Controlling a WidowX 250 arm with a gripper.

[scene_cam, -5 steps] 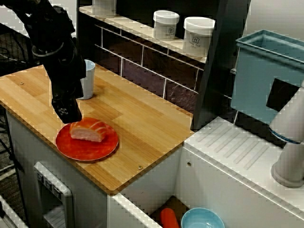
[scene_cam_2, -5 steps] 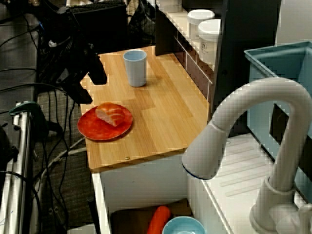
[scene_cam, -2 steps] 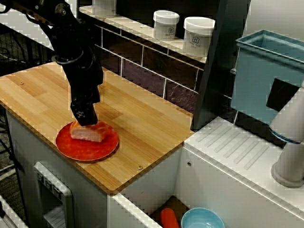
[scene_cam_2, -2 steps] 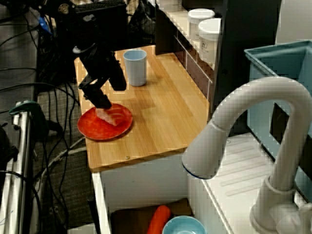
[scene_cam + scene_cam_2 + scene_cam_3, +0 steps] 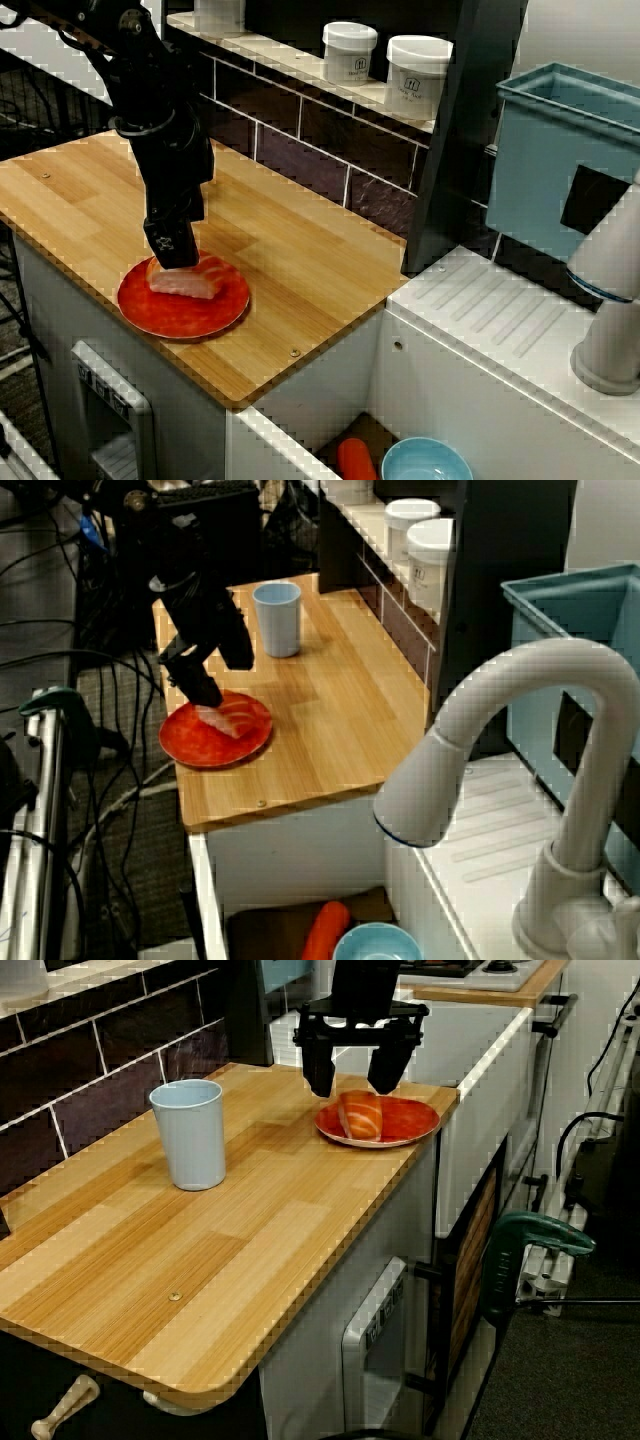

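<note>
A piece of salmon sushi (image 5: 186,280) (image 5: 230,719) (image 5: 361,1115) lies on a red plate (image 5: 172,316) (image 5: 196,746) (image 5: 411,1118) near the front edge of the wooden counter (image 5: 300,270). My black gripper (image 5: 172,251) (image 5: 206,691) (image 5: 353,1082) hangs just over the sushi's end. In the view along the counter its two fingers (image 5: 321,1068) stand apart on either side above the sushi, open and holding nothing. A pale blue cup (image 5: 278,619) (image 5: 190,1135) stands upright further along the counter; the arm hides it in the view from above.
Two white jars (image 5: 350,50) (image 5: 417,63) sit on the ledge above the tiled back wall. A blue bin (image 5: 560,150) and a white faucet (image 5: 500,740) stand by the sink, which holds a blue bowl (image 5: 425,462) and an orange carrot (image 5: 355,460).
The arm swung from the plate's left side to over the sushi, covering the cup in the view from above. In the last half second it shifted slightly left.
</note>
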